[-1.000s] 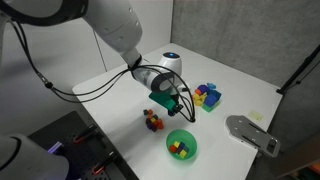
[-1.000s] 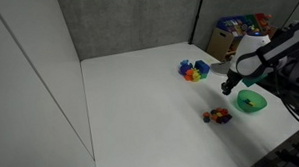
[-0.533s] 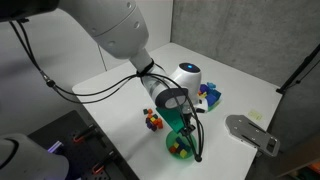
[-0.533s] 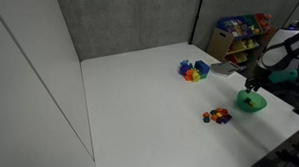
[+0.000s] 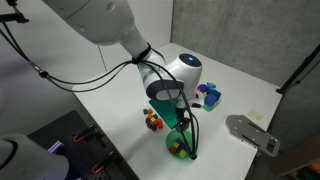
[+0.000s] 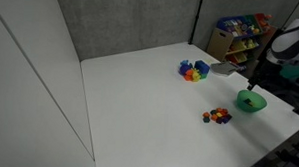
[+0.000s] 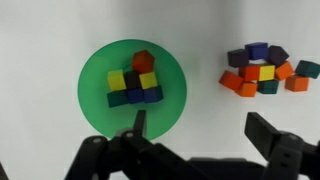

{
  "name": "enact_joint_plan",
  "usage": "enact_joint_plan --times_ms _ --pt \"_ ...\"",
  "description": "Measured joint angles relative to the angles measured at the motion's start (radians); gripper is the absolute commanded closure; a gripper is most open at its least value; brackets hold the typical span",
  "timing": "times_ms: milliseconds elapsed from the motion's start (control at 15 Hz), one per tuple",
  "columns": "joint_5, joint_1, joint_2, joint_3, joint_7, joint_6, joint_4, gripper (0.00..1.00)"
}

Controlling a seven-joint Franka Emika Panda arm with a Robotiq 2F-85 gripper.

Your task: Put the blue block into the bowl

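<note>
— We're over the bowl (image 7: pixel 95 80) now. The gripper (image 7: pixel 197 122) hangs right above it with its jaws spread wide and nothing between them.

— And the blue block (image 7: pixel 136 97)?

— In the wrist view we see it lying inside the bowl, packed against the other cubes (image 7: pixel 117 78), which are yellow, red and green.

— Where's the bowl on the table (image 6: pixel 139 83)?

— Close to one table edge. The loose pile of tiny cubes (image 7: pixel 262 70) sits beside it, not touching. The bigger blocks (image 5: pixel 207 96) lie farther in from that edge.
</note>
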Motion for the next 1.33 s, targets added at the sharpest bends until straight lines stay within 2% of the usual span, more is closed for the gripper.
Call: enact_joint_plan --times_ms 333,733,1133,1333 --pt "-0.005 0.082 -0.145 0.011 0.01 -0.133 -0.057 0.0" --pt "-0.118 0.19 -0.354 0.005 0.148 -0.332 -0.065 0.0" --pt "-0.157 0.234 -0.613 0.006 0.199 -0.57 -0.054 0.0" --pt "-0.164 0.239 -0.707 0.012 0.218 -0.642 -0.049 0.0"
